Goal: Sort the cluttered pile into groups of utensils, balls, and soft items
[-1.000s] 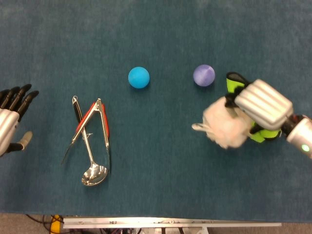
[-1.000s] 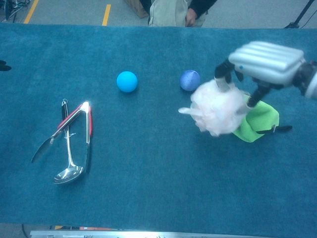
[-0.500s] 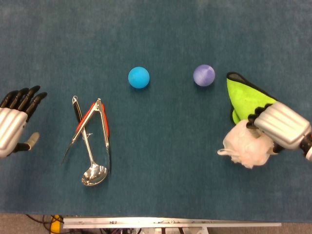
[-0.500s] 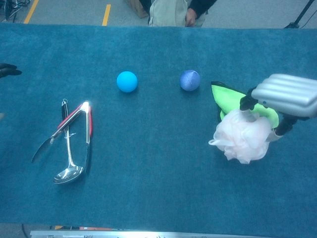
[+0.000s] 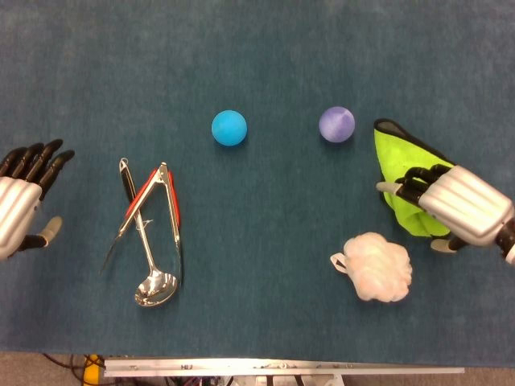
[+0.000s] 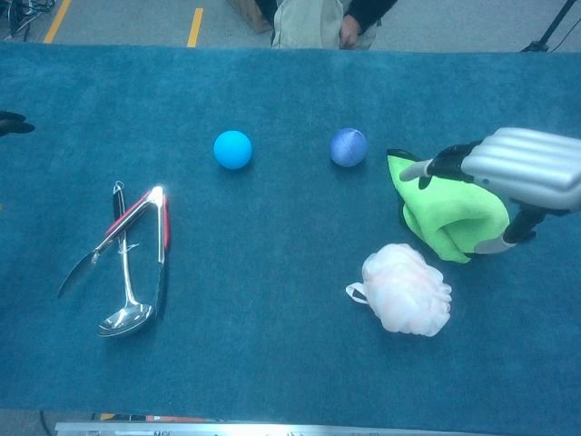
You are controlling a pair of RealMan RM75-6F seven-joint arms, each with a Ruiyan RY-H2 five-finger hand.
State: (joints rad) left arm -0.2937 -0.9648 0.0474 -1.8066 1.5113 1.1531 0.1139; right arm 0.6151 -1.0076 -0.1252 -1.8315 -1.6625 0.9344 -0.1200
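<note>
Right hand (image 5: 455, 205) hovers empty, fingers spread, over one green cloth (image 5: 402, 173); one sponge (image 5: 376, 268), two balls lie apart; one tongs, one ladle lie crossed.

Ladle (image 5: 153, 273) — glossy metal; loofah (image 5: 376, 267) — frilly mesh; table (image 5: 265, 64) — matt carpet.

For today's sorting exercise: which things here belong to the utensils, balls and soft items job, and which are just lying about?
Part of the job:
tongs
ladle
blue ball
purple ball
green cloth
bath pouf

Just lying about:
yellow floor tape
cables
seated person beyond the table
</note>
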